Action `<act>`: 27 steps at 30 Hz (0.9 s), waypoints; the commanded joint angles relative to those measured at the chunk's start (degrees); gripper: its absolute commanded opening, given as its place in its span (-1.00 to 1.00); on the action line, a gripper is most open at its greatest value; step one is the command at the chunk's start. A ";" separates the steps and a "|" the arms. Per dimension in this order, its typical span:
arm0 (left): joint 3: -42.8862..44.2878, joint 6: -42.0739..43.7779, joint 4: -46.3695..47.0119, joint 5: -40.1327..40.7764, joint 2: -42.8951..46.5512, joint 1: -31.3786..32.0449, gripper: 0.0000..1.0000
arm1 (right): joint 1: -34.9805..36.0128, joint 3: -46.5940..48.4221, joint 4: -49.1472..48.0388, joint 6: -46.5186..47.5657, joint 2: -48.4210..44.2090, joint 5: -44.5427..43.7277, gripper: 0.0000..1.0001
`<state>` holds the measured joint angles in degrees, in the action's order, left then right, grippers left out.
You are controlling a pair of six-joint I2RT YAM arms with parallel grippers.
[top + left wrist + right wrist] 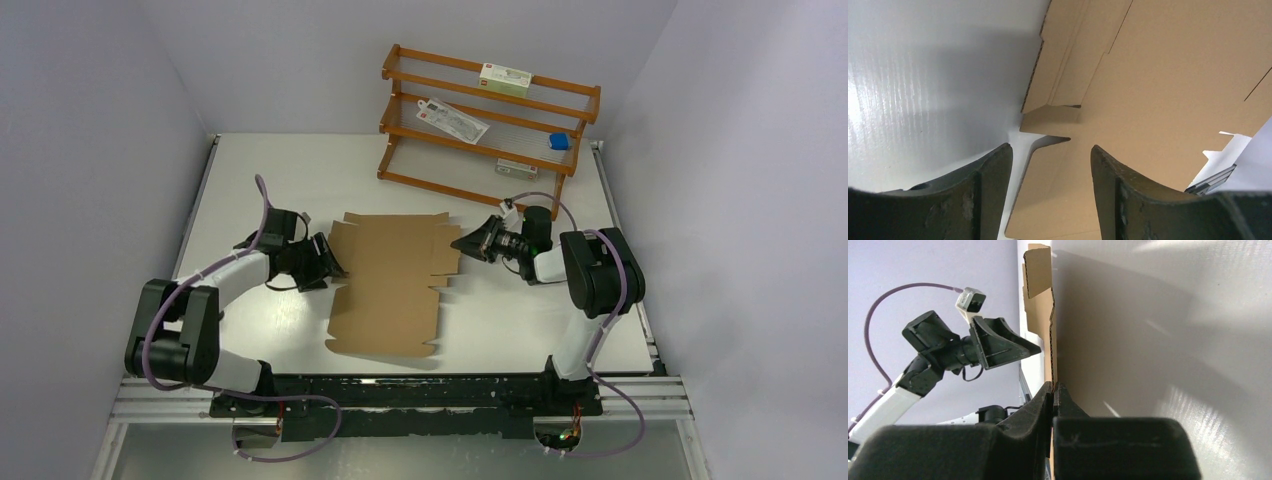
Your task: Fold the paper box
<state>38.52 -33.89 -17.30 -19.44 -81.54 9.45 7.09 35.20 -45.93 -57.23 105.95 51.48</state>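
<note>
— Where is the paper box?

— The paper box (390, 285) lies unfolded as a flat brown sheet in the middle of the white table (270, 170); it sits between the two arms, with its flaps and notches along both side edges.

— What is the left gripper doing?

— The left gripper (333, 266) is low at the sheet's left edge; its jaws stand well apart. One finger (990, 175) is over bare table and the other over cardboard, with a notch in the edge showing between them; they grip nothing.

— And the right one?

— The right gripper (1053, 388) meets the sheet's right edge; its fingers are pressed together, and the thin cardboard edge runs straight into the seam between them, so it pinches the box there.

— Anything else on the table?

— A wooden rack (480, 110) stands at the far side, close behind the box; its shelves carry a few small packets and a blue item.
</note>
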 commanded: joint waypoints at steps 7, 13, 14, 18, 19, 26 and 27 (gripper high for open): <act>-3.07 -5.55 9.77 -4.39 -2.66 -1.02 0.28 | -1.12 -1.14 -4.90 -3.72 -0.48 2.35 -1.00; -5.39 -6.28 12.54 -4.02 -3.21 -2.06 0.28 | -1.66 -2.32 -11.74 -9.25 0.01 3.72 -1.00; -5.81 -6.76 13.32 -4.64 -3.53 -2.27 0.28 | -1.78 -2.45 -12.91 -10.09 0.12 3.91 -1.00; -7.21 -9.20 17.64 -7.94 -5.12 -2.49 0.28 | -1.99 -2.79 -15.50 -12.37 0.39 4.31 -1.00; -7.62 -9.93 19.17 -8.46 -5.34 -2.55 0.28 | -1.99 -2.89 -15.77 -12.56 0.40 4.32 -1.00; -9.31 -12.87 24.37 -10.25 -5.71 -2.93 0.19 | -2.06 -2.97 -14.96 -12.20 -0.16 4.35 -1.00; -9.34 -12.90 24.59 -10.49 -5.46 -2.95 0.14 | -2.08 -2.76 -13.94 -11.44 -0.29 4.14 -1.00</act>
<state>30.94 -45.56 4.64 -29.02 -86.11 7.11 5.56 32.47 -59.48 -69.19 105.95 54.83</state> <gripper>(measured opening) 0.606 0.044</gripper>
